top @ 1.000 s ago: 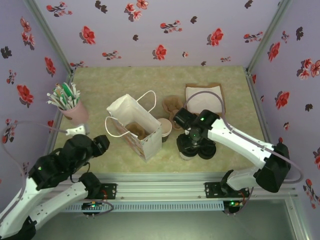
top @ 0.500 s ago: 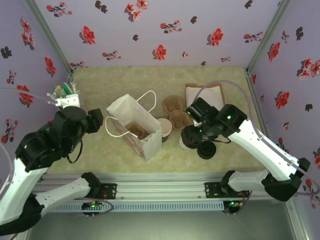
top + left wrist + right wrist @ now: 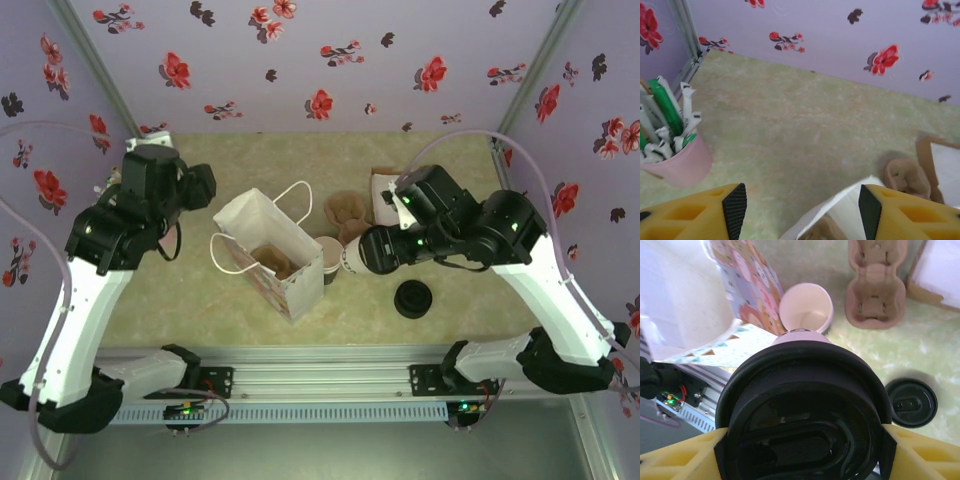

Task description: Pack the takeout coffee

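Right gripper [image 3: 802, 447] clamps the takeout coffee [image 3: 800, 390] near its lid rim, likely the stiffest hold on a light, crushable cup; left gripper [image 3: 801, 210] hangs released.

Left arm [image 3: 80, 290] high, left fingers [image 3: 735, 210] spread, empty. Right arm [image 3: 555, 285] high, right fingers [image 3: 685, 455] clamping takeout coffee [image 3: 802, 415].

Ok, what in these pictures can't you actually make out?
- Top view: something brown lies inside the paper bag; too small to identify.
- Right wrist view: the takeout coffee hides its own wall under its lid, so where the right fingers press is unclear.
- Left wrist view: the pink cup is cut off by the left edge; the bag by the bottom edge, between the left fingers.
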Controlling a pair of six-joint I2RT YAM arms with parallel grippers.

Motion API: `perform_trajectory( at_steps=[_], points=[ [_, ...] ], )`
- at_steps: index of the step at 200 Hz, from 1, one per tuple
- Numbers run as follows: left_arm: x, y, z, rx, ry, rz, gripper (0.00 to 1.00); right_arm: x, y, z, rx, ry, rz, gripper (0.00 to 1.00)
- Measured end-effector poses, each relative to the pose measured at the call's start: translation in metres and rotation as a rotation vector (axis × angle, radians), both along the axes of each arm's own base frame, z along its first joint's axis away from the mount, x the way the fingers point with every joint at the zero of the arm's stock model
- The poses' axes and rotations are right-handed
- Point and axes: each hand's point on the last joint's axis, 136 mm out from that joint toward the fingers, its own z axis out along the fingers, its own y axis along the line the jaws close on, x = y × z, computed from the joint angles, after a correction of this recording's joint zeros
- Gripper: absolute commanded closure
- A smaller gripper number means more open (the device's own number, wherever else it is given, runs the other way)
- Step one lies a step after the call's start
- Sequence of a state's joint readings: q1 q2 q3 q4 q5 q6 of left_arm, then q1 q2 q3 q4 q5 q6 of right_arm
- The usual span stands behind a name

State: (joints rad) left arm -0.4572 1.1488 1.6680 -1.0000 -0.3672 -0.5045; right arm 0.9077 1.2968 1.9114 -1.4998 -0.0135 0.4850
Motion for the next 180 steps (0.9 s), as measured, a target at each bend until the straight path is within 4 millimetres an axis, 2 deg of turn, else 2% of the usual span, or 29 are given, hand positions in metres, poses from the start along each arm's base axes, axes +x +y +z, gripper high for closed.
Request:
perform_trajectory(
  at_steps=[17,43,88,114,180],
  points=[
    [0.018,0.004,0.0,-0.057,0.012,0.004,0.37,0.002,0.013,0.014,0.026,-0.023,0.037,0.3],
    [0.045,0.017,-0.012,-0.162,0.045,0.015,0.38,0.004,0.033,0.033,0.053,-0.052,0.09,0.3],
    [0.073,0.045,-0.067,-0.31,0.161,0.058,0.41,0.008,0.063,0.053,0.093,-0.1,0.156,0.3],
    [0.076,0.044,-0.092,-0.342,0.222,0.05,0.41,0.014,0.074,0.056,0.1,-0.106,0.167,0.3],
    [0.085,0.037,-0.12,-0.364,0.278,0.025,0.42,0.034,0.12,0.036,0.076,-0.071,0.209,0.3]
  ],
)
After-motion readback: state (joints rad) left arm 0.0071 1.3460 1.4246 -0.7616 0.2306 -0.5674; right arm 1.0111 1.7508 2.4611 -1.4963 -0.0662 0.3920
